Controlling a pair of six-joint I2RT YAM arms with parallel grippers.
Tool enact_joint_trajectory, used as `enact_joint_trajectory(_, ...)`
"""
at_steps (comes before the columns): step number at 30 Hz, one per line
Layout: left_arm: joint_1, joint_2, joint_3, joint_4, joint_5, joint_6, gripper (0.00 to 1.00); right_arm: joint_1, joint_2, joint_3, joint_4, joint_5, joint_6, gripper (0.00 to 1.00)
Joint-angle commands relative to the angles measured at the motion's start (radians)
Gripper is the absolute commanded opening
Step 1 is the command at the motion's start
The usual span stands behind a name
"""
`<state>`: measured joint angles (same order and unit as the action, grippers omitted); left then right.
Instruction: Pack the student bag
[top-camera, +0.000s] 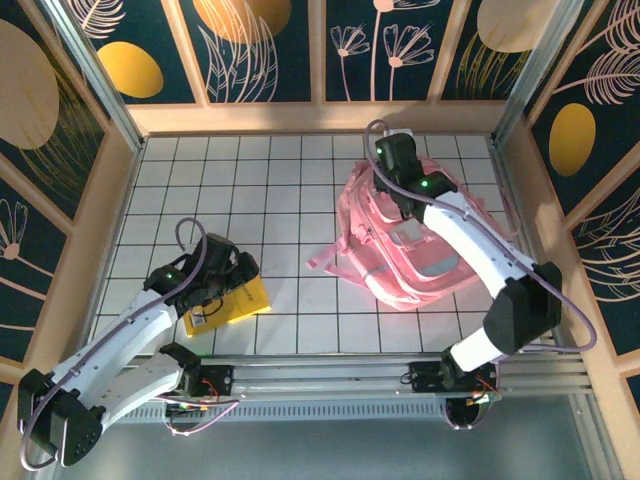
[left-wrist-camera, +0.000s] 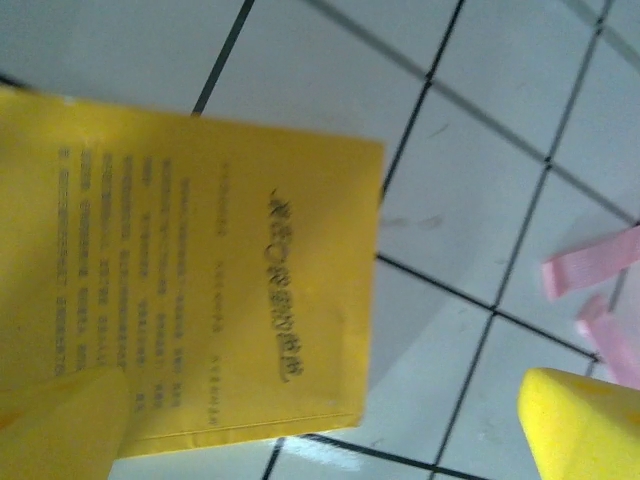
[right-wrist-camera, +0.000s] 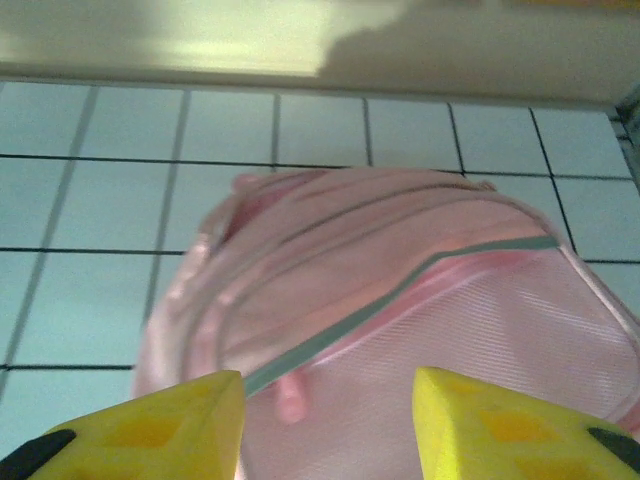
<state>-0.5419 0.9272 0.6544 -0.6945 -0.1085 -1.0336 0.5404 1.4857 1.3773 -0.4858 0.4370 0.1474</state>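
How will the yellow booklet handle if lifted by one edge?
Probably light: the yellow booklet looks thin. It lies flat on the tiled table, so its edge may be hard to get under. Held by one edge, it would likely droop.

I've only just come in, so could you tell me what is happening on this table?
The job is packing the pink student bag, which lies on the tiled table. The left gripper hangs open over a yellow book lying on the table, not gripping it. The right gripper is open just above the bag and holds nothing. The book is not yet in the bag.
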Motion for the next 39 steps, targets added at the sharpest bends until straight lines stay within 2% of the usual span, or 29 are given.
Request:
enact_joint_trajectory(1, 0.007, -0.003, -0.062, 0.116, 0.052, -0.021, 0.99, 0.06, -0.14, -0.059, 0.068, -0.035, 0.036, 0.48)
enact_joint_trajectory(5, 0.007, 0.074, -0.093, 0.259, 0.081, 0.044, 0.99, 0.129, -0.215, -0.202, 0.162, -0.283, 0.135, 0.48)
enact_joint_trajectory(8, 0.007, 0.151, -0.088, 0.369, 0.146, 0.085, 0.99, 0.161, -0.246, -0.301, 0.229, -0.396, 0.208, 0.47)
enact_joint_trajectory(13, -0.001, 0.287, -0.124, 0.554, 0.26, 0.049, 0.99, 0.195, -0.291, -0.398, 0.285, -0.416, 0.274, 0.47)
enact_joint_trajectory(18, -0.051, 0.394, -0.079, 0.612, 0.272, 0.051, 0.99, 0.201, -0.309, -0.419, 0.284, -0.416, 0.296, 0.47)
enact_joint_trajectory(21, -0.062, 0.416, -0.037, 0.579, 0.252, 0.052, 0.99, 0.202, -0.312, -0.416, 0.274, -0.417, 0.294, 0.47)
enact_joint_trajectory(27, -0.058, 0.251, 0.07, 0.253, 0.04, 0.024, 0.99, 0.202, -0.326, -0.45, 0.261, -0.404, 0.304, 0.47)
enact_joint_trajectory(29, -0.043, 0.21, 0.092, 0.142, 0.006, 0.019, 0.99, 0.202, -0.318, -0.471, 0.273, -0.416, 0.319, 0.47)
enact_joint_trajectory(33, 0.049, 0.151, 0.053, -0.03, -0.034, 0.001, 0.99, 0.204, -0.283, -0.501, 0.322, -0.532, 0.348, 0.46)
enact_joint_trajectory(39, 0.232, 0.075, -0.098, -0.015, 0.0, 0.052, 0.99, 0.214, -0.238, -0.508, 0.344, -0.593, 0.35, 0.46)
